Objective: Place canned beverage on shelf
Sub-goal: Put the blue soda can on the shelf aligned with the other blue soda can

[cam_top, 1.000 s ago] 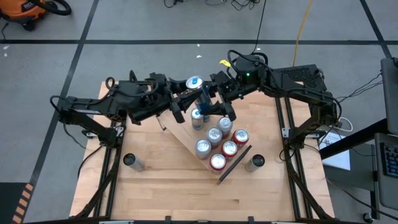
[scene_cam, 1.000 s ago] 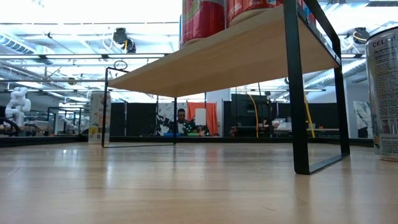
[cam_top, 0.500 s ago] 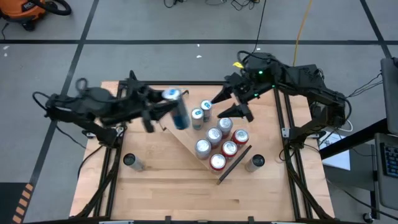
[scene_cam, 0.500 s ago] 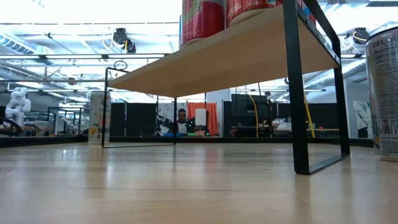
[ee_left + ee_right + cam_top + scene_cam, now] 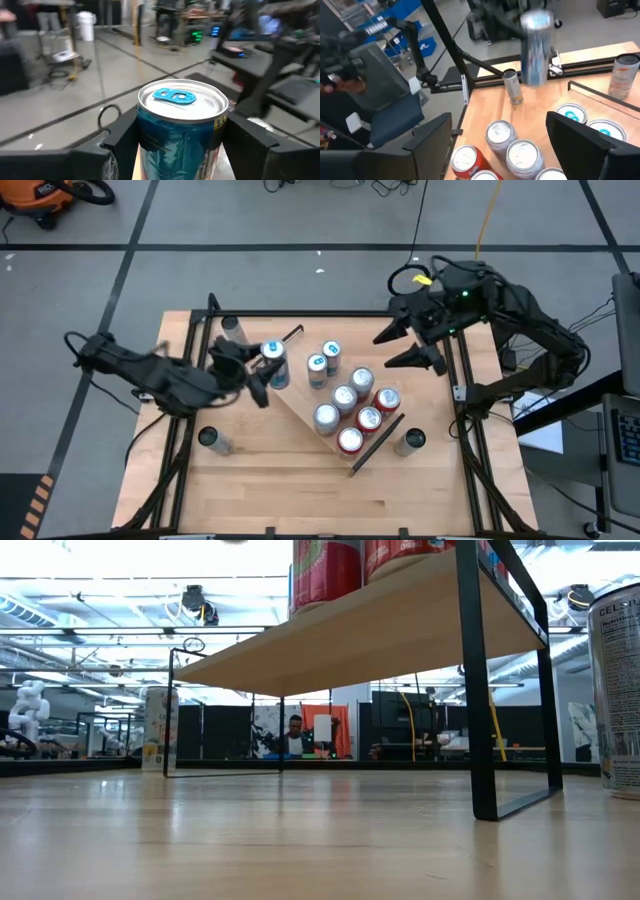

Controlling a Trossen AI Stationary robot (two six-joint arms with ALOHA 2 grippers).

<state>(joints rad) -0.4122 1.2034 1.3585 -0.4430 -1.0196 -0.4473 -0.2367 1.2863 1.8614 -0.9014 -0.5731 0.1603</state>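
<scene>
A blue can with a blue tab is up in the air by the left end of the shelf, and my left gripper is shut on it. The right wrist view shows the same can blurred. The shelf is a light-wood board that lies slantwise on the table and carries several cans: blue-tabbed, silver and red. My right gripper stands open, with nothing between its fingers, high by the table's far right, apart from the shelf. My left gripper pinches the blue can's side wall between its two fingers, a little below the rim. The fingers come about level from the table's left. The can stands nearly upright in the hold, tab end up, lifted clear of table and shelf.
Loose cans stand on the table at the near left, the near right and the far left. The shelf's black rail closes its near-right end. In the low view the shelf shows from below, and a person sits far behind.
My left gripper has carried the blue can from above the shelf's far end toward the table's left and near side, sinking and turning as it went. My right gripper has drawn back from the can toward the table's right edge.
</scene>
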